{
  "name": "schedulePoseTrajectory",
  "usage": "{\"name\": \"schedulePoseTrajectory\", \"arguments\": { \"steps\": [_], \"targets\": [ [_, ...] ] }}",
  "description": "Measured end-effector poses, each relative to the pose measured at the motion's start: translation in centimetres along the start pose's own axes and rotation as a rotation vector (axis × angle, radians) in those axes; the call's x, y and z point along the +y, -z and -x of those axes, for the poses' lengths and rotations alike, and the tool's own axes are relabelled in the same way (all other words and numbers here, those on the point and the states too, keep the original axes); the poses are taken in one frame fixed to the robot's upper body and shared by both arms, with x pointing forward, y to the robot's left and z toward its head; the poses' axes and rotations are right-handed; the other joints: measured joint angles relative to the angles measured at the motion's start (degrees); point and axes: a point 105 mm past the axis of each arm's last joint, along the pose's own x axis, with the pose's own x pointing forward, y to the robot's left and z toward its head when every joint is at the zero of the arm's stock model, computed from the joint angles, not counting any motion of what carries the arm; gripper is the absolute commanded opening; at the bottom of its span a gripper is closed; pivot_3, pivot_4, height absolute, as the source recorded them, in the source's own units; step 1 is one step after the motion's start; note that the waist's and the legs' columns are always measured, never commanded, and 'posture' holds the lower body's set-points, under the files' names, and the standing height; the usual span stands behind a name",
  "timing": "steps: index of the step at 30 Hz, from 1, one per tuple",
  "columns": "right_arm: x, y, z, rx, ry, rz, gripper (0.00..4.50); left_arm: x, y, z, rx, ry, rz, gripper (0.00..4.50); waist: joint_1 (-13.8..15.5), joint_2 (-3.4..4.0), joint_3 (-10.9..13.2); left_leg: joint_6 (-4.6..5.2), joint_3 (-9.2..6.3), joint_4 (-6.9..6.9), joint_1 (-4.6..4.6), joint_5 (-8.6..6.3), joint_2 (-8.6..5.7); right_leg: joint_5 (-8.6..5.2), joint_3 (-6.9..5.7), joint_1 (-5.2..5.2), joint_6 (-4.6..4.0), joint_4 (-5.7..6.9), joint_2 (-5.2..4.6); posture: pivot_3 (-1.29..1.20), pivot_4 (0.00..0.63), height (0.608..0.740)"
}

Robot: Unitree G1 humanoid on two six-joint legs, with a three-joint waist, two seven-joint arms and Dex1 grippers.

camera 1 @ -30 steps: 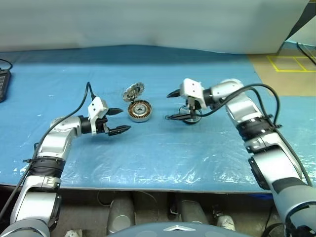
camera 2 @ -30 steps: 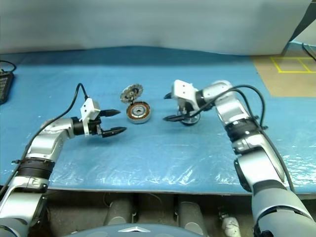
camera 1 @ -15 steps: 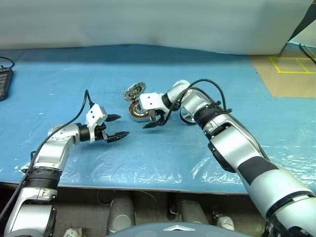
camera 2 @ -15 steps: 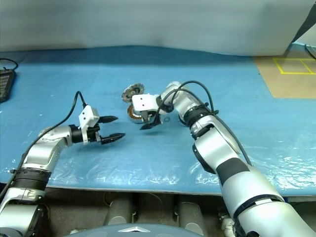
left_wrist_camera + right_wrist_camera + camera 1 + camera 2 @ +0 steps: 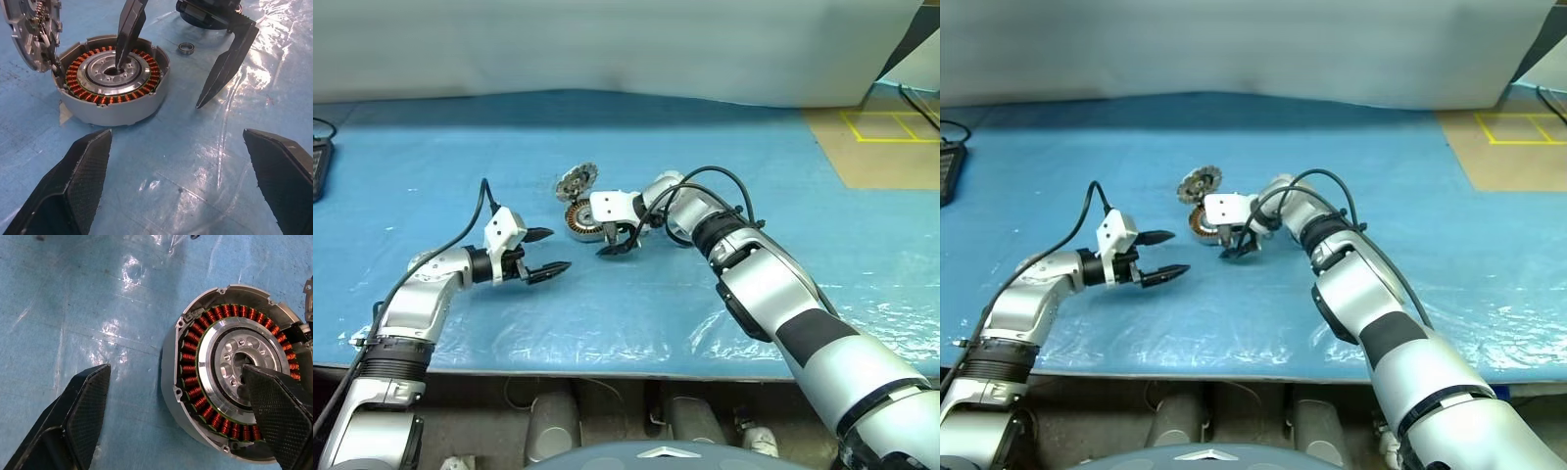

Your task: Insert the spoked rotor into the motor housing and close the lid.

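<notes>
The motor housing [image 5: 579,217] lies open-side up on the blue sheet, copper windings ringing its silver hub [image 5: 234,382]. The lid [image 5: 578,180], a shiny patterned disc, leans on edge against its far side. My right gripper [image 5: 607,238] is open and straddles the housing's near wall: one fingertip [image 5: 122,46] reaches into the centre hole, the other [image 5: 220,73] hangs outside. It holds nothing. My left gripper [image 5: 558,250] is open and empty, a short way left of the housing. A dark round part [image 5: 203,14] beyond the housing looks like the spoked rotor; my right arm hides it in the head views.
A tiny loose ring [image 5: 186,47] lies on the sheet beside the housing. A dark device [image 5: 318,157] sits at the far left edge. The blue sheet's front edge [image 5: 607,367] runs close below my arms. Yellow floor tape [image 5: 891,127] shows at the right.
My right gripper swung left and down from the rotor to the housing, then held still. The left gripper stayed in place, open.
</notes>
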Motion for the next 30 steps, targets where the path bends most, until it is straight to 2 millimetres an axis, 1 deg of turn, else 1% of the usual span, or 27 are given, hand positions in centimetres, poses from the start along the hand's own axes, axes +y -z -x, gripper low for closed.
{"name": "schedulePoseTrajectory", "arguments": {
  "steps": [3,9,15,18,22,24,25,27,28,30],
  "targets": [
    [0.2,-0.4,-0.6,0.015,-0.015,0.034,4.46,0.1,-0.1,0.1,-0.002,-0.006,-0.001,4.50,-0.18,0.00,0.00,0.00,0.00,0.00,0.04,0.00,0.00,0.00,0.00,0.01,-0.01,0.03,0.00,0.00,0.150,0.740],
    [0.1,-0.8,-0.9,0.033,-0.018,0.059,4.46,0.1,0.0,0.4,-0.007,-0.019,0.006,4.50,-0.39,0.01,0.00,-0.01,0.02,0.00,0.10,0.00,0.01,-0.01,0.02,0.02,-0.02,0.08,0.01,0.00,0.150,0.740],
    [-0.3,-0.6,-1.1,0.072,0.015,0.047,4.46,0.2,0.1,0.7,-0.005,-0.028,0.008,4.50,-0.38,0.02,0.01,-0.02,0.05,0.00,0.16,0.00,0.02,-0.03,0.03,0.05,-0.04,0.10,0.00,0.00,0.150,0.740],
    [-0.5,-0.5,-1.1,0.080,0.032,0.030,3.88,0.2,0.1,0.7,-0.005,-0.028,0.008,4.50,-0.35,0.02,0.01,-0.02,0.06,0.00,0.19,0.00,0.02,-0.03,0.05,0.07,-0.04,0.10,0.00,0.00,0.150,0.740],
    [-0.8,-0.5,-0.9,0.078,0.047,0.013,2.61,0.3,0.1,0.8,-0.001,-0.030,0.006,4.50,-0.24,0.03,0.01,-0.02,0.06,0.00,0.23,0.00,0.01,-0.03,0.05,0.12,-0.04,0.10,0.00,0.00,0.150,0.740],
    [-0.8,-0.6,-0.9,0.075,0.044,0.020,2.61,0.3,0.1,0.8,-0.001,-0.031,0.005,4.50,-0.20,0.03,0.01,-0.02,0.07,0.00,0.23,-0.01,0.01,-0.03,0.06,0.13,-0.04,0.09,-0.01,0.00,0.150,0.740],
    [-0.8,-0.6,-0.9,0.074,0.038,0.022,2.38,0.3,0.1,0.8,0.000,-0.031,0.005,4.50,-0.19,0.03,0.01,-0.03,0.07,0.00,0.23,0.00,0.01,-0.03,0.06,0.13,-0.04,0.09,-0.01,0.00,0.150,0.740],
    [-0.7,-0.6,-0.8,0.071,0.028,0.027,2.09,0.3,0.1,0.8,0.000,-0.031,0.005,4.50,-0.21,0.03,0.01,-0.03,0.08,-0.01,0.22,-0.01,0.01,-0.03,0.05,0.12,-0.04,0.08,-0.01,0.00,0.150,0.740],
    [-0.6,-0.7,-0.7,0.064,0.015,0.031,1.86,0.3,0.1,0.8,0.000,-0.031,0.005,4.50,-0.27,0.02,0.01,-0.03,0.08,-0.01,0.25,-0.01,0.02,-0.03,0.06,0.14,-0.04,0.08,0.00,0.00,0.150,0.740],
    [-0.5,-0.8,-0.6,0.053,0.008,0.032,1.76,0.3,0.1,0.8,0.000,-0.031,0.005,4.50,-0.30,0.02,0.01,-0.03,0.09,-0.01,0.30,-0.01,0.03,-0.03,0.06,0.16,-0.04,0.10,0.00,0.00,0.150,0.740]
  ]
}}
